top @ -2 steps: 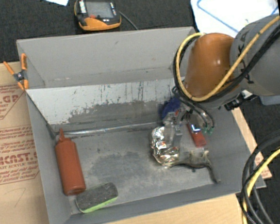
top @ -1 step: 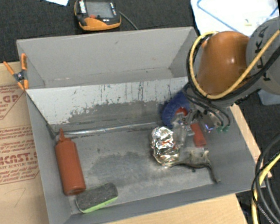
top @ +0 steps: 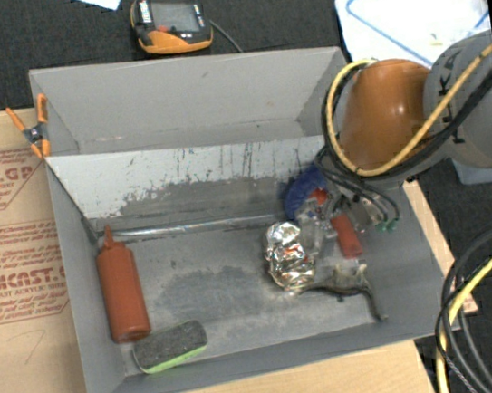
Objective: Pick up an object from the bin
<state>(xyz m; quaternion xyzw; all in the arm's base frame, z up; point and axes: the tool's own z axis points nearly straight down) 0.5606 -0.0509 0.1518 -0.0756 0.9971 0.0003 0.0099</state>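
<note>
Your gripper [top: 325,221] is low in the bin [top: 168,102], right of the frame's middle, just beside a crumpled foil ball [top: 289,256]. Whether it is apart or together, I cannot tell. The ball is probably light, dents easily and may slip, so take it gently across its widest part

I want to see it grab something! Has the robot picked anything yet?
Nothing looks lifted yet. The gripper is low in the grey metal bin, beside the crumpled silver foil ball and a small red piece. Grabbing and lifting one is left. The red bottle lies apart, at the left.
</note>
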